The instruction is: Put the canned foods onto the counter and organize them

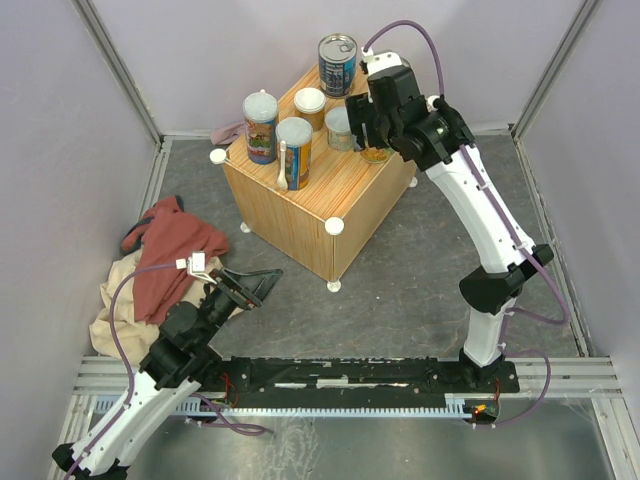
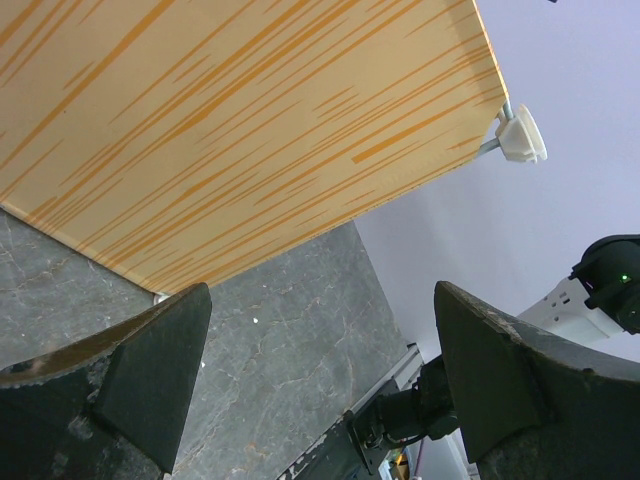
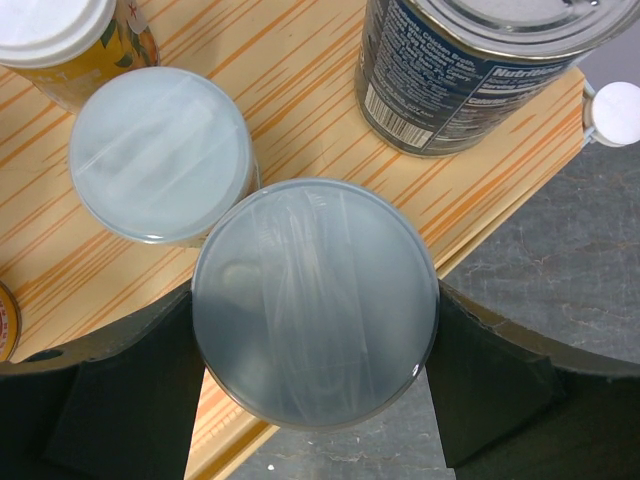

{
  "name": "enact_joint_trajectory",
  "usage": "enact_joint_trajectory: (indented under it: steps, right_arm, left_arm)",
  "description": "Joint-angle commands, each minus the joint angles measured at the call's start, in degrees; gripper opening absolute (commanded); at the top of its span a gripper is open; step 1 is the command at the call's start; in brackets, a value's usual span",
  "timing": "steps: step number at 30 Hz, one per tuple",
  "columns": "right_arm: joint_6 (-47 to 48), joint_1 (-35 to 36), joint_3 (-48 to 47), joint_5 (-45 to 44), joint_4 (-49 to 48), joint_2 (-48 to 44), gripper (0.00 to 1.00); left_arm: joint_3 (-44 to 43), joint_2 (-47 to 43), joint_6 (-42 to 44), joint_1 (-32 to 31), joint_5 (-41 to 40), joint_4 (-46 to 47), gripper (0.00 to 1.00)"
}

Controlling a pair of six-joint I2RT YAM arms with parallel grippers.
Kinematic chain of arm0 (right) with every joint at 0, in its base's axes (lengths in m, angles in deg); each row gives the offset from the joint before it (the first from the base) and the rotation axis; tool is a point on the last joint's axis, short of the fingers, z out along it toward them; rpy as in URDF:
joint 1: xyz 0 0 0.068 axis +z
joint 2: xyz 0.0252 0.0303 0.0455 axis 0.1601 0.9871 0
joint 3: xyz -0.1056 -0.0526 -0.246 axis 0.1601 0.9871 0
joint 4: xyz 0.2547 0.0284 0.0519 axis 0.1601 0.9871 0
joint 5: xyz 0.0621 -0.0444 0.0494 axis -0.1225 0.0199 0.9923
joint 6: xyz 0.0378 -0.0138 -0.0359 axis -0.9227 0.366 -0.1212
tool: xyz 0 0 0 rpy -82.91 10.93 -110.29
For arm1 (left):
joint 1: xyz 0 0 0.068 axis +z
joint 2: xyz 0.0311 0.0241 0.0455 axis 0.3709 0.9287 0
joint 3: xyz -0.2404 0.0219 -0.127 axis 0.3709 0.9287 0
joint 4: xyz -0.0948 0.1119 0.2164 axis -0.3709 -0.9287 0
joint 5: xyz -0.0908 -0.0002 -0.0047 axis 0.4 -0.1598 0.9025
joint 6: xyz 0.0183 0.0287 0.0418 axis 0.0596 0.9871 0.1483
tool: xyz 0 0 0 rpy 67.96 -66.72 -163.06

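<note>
The counter [image 1: 345,200] is a light orange wood-grain cube in mid-table. On its top stand two tall orange/blue cans [image 1: 261,125] [image 1: 294,152], a blue ring-pull can [image 1: 337,63] and two short pale-lidded cans [image 1: 309,105] [image 1: 340,127]. My right gripper [image 1: 375,135] is shut on a third short pale-lidded can [image 3: 315,300] at the counter's right edge, beside a short can [image 3: 160,150] and the blue can [image 3: 470,70]. Part of its lid overhangs the floor. My left gripper [image 1: 255,285] is open and empty, low by the counter's side [image 2: 220,120].
A red cloth [image 1: 170,250] and a beige cloth [image 1: 120,310] lie on the grey floor at the left, next to my left arm. White corner caps [image 1: 334,226] [image 3: 612,112] [image 2: 520,135] stick out from the counter. Pale walls close in the table.
</note>
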Motion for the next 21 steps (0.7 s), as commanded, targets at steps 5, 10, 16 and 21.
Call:
enact_joint_trajectory:
  steps: [5,10,16,21]
  right_arm:
    - [0.11,-0.22,-0.81,-0.4,-6.72,-1.69,0.52]
    - [0.15,-0.46,0.23,-0.2,-6.94,-2.14,0.73]
    - [0.02,-0.52,0.95,0.09,-7.2,-2.63,0.87]
    - [-0.08,-0.58,1.3,0.42,-7.42,-2.94,0.99]
  left_arm:
    - [-1.74,-0.38,0.94,-0.15,-0.94,0.96,0.98]
    - [-1.48,-0.38,0.9,-0.19,-0.94,1.13,0.98]
    - [-1.47,-0.38,0.85,-0.17,-0.91,1.15,0.98]
    - [-1.65,-0.37,0.82,-0.19,-0.85,0.94,0.98]
